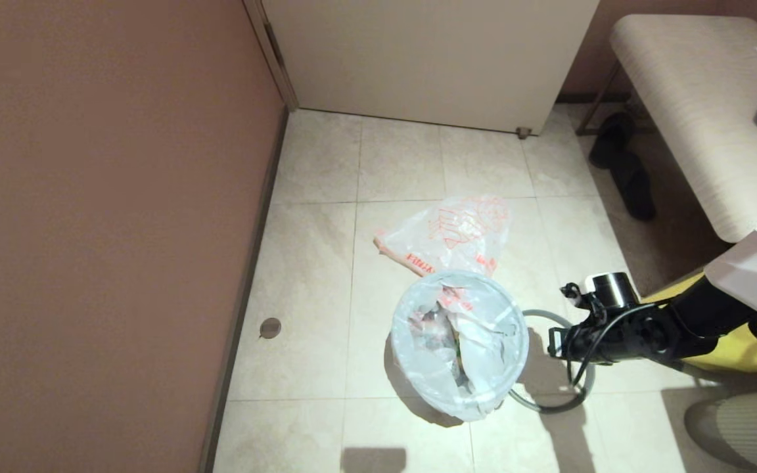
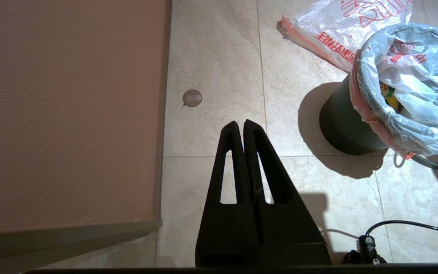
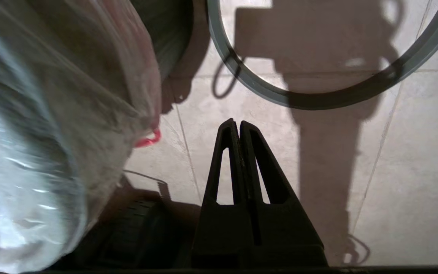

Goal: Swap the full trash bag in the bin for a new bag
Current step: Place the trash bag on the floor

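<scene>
head view: the bin (image 1: 460, 394) stands on the tiled floor (image 1: 313, 263) just right of frame centre, low in the picture. the full trash bag (image 1: 457, 341) sits in it, its translucent white film folded out over the rim and hiding nearly all of the black wall; crumpled contents show inside. the new bag (image 1: 451, 233), white with orange-red print, lies flat on the floor directly above the bin in the frame, its near edge meeting the bin's rim line.

the grey hoop (image 1: 552, 404) lies flat on the floor to the right of the bin, off the bin, its left arc tucked against the bin's side.

the right gripper (image 3: 238, 125) is over the floor beside the bin, between bin and hoop; in the head view only its arm and wrist show, reaching in from the right edge above the hoop. its two black fingers are pressed tip to tip, nothing between them. a small orange tab (image 3: 148, 139) of the bag hangs near them, not touching.

the left gripper (image 2: 240, 125) is over bare floor near the pink wall (image 2: 67, 110), well left of the bin; fingers likewise pressed together, empty.

a yellow bag (image 1: 740, 341) shows under the right arm at right edge.
</scene>
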Robot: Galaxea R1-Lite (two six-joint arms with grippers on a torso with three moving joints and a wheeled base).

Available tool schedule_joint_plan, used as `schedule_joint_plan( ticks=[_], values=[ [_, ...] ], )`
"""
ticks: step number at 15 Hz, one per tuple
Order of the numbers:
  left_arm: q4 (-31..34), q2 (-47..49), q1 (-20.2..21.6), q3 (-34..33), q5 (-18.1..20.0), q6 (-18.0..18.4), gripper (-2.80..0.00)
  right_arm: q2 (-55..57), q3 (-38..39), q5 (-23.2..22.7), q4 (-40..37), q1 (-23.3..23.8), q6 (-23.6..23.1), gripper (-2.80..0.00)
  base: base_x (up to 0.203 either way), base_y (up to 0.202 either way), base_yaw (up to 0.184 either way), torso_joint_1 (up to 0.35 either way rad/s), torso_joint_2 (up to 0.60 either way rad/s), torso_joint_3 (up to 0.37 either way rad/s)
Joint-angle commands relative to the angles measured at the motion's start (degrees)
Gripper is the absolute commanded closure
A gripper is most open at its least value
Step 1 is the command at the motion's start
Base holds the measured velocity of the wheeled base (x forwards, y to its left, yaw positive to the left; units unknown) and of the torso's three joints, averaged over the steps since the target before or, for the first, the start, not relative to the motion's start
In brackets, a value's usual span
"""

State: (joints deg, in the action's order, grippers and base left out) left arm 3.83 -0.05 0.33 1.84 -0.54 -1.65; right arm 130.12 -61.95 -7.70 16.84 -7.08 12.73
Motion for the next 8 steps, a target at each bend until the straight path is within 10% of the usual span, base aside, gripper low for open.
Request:
schedule_joint_plan(
  ticks=[1,8],
  values=[
    [0.0,0.0,0.0,0.0,-0.1,0.0,0.0,4.0,0.1,-0.3,-1.2,0.3,-2.3,0.0,0.0,0.0,0.0,0.0,0.0,0.0],
    [0.0,0.0,0.0,0.0,0.0,0.0,0.0,4.5,-1.0,0.9,-6.4,-5.7,-5.5,0.0,0.0,0.0,0.0,0.0,0.0,0.0]
  ],
)
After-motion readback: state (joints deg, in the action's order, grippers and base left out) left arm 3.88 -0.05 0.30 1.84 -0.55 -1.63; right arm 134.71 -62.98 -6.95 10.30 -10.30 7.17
